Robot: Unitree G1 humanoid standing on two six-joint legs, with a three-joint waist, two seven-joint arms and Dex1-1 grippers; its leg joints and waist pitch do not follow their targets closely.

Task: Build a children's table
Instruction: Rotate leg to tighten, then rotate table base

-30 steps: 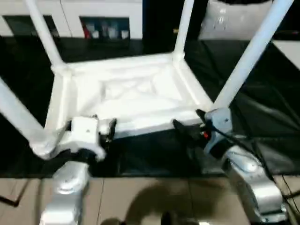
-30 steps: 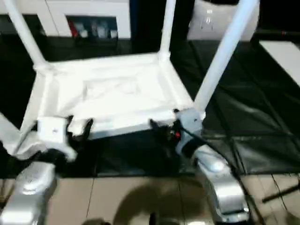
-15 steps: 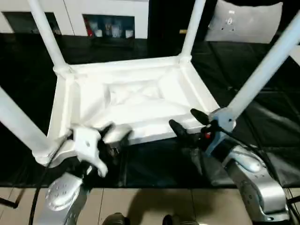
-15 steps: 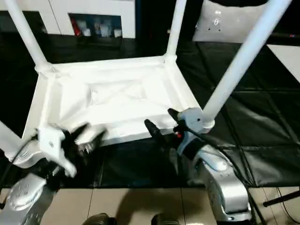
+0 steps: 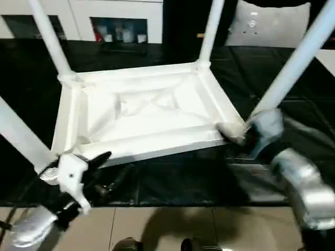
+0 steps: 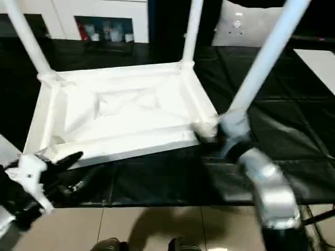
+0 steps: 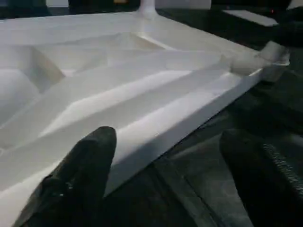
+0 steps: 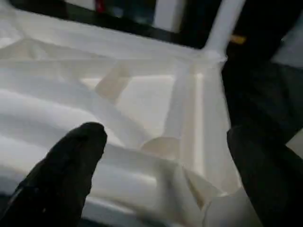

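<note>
ribbed white plastic children's table (image 5: 146,112)

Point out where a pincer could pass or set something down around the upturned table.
Free: black mat right of the children's table, and the tan floor strip at the near edge. Crowded: near corners, by left pincer and right pincer.

Stereo head pair looking forward and down from the near side onto the upturned children's table (image 5: 141,112), left wrist camera low and close along the near rim, right wrist camera close over the near right corner, facing far, all sharing the ribbed underside
</note>
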